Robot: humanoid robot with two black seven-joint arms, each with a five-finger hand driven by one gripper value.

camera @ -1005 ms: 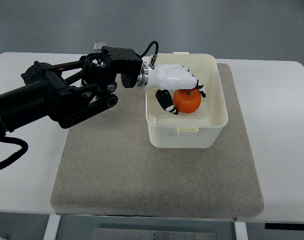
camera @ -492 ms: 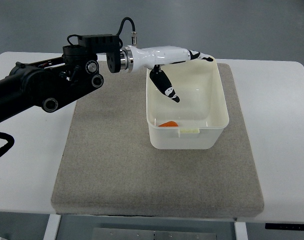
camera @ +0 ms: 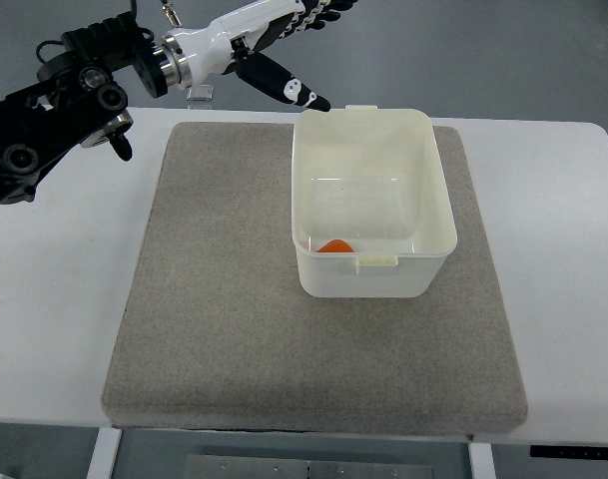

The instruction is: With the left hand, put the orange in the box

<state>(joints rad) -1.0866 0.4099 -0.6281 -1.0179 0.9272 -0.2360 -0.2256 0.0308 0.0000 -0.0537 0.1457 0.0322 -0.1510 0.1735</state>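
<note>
Orange [camera: 334, 246] shows only as a small sliver at the bottom of the box [camera: 435, 190], tucked against the near wall toward the 7 o'clock corner of the box floor; the rest of it is hidden behind that wall. This white box sits on a gray mat [camera: 224, 329], toward the mat's 1 o'clock area, and the mat lies on a white table [camera: 54, 329]. At the 11 o'clock part of the picture the left hand [camera: 269, 40] hangs over the far edge of the table, apart from the box and holding nothing. Its white palm is stretched out toward 2 o'clock, with the fingers [camera: 318, 10] straight and reaching up to the top edge of the picture, while the dark-tipped thumb [camera: 289, 88] splays down toward 4 o'clock, ending just beside the box's far left corner. The black arm [camera: 54, 105] behind it runs down to the left edge at 9 o'clock.
</note>
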